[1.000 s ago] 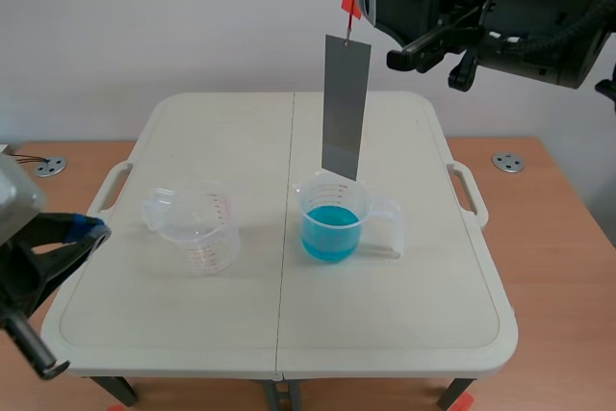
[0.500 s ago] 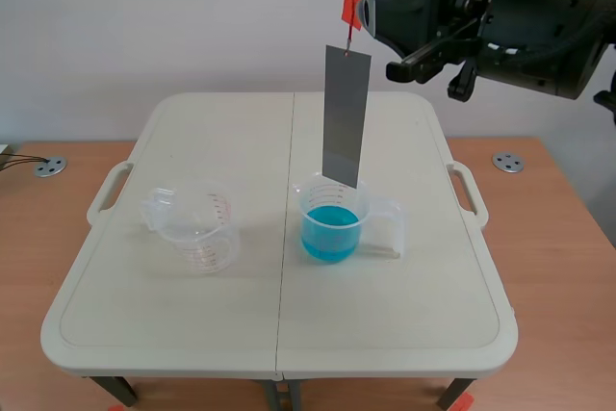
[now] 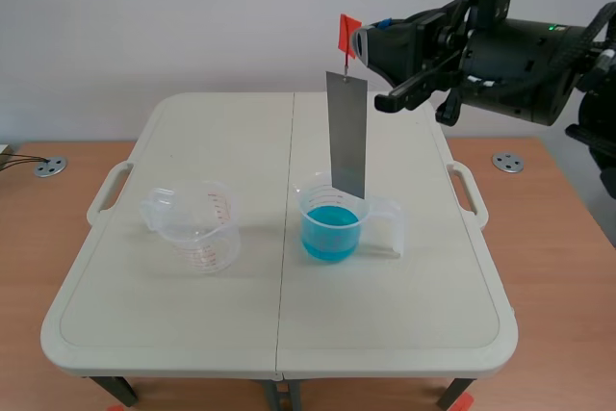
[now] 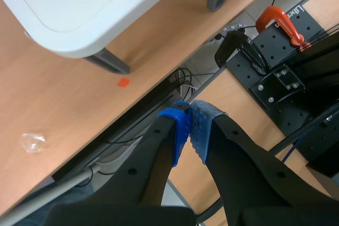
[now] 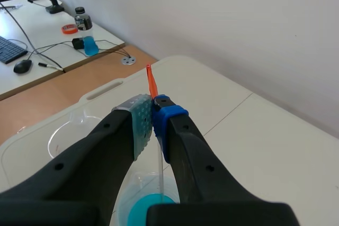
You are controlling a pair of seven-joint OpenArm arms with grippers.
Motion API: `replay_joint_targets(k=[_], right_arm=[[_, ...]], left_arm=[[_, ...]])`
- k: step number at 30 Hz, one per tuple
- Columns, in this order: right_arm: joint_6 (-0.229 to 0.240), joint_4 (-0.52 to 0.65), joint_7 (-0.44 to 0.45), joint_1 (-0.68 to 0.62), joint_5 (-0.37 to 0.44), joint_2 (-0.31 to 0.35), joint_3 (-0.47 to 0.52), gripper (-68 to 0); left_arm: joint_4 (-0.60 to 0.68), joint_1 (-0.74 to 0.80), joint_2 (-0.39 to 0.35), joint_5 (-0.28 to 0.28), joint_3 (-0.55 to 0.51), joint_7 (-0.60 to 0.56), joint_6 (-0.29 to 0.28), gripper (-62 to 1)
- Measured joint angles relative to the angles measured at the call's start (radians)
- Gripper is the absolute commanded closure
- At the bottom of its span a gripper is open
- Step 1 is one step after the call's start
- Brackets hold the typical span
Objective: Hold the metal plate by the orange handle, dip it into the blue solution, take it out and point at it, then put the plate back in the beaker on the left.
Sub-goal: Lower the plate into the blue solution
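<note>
Right gripper (image 3: 360, 30) clamps the orange handle (image 3: 346, 32); the metal plate (image 3: 347, 132) hangs upright directly below, lower edge at the rim of the cup of blue solution (image 3: 332, 229).

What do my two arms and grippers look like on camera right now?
Both are matte black. The right arm is bulky, with a ribbed black cable and a small green light. The right gripper has thick fingers tipped with one grey-green dotted pad and one blue mount. The left gripper has one grey dotted pad and one blue mount.
</note>
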Motion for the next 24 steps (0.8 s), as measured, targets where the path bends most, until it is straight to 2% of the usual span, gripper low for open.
replay_joint_targets(k=[10,17,24], right_arm=[[0.000,-0.122,0.063,0.000,-0.110,-0.051,-0.004,-1.3],[0.000,-0.209,0.152,-0.002,-0.180,-0.052,-0.043,-1.3],[0.000,-0.280,0.216,-0.002,-0.228,-0.053,-0.042,-1.3]], left_arm=[[-0.022,0.000,0.000,0.000,0.000,0.000,0.000,-1.2],[-0.022,0.000,0.000,0.000,0.000,0.000,0.000,-1.2],[-0.022,0.000,0.000,0.000,0.000,0.000,0.000,-1.2]])
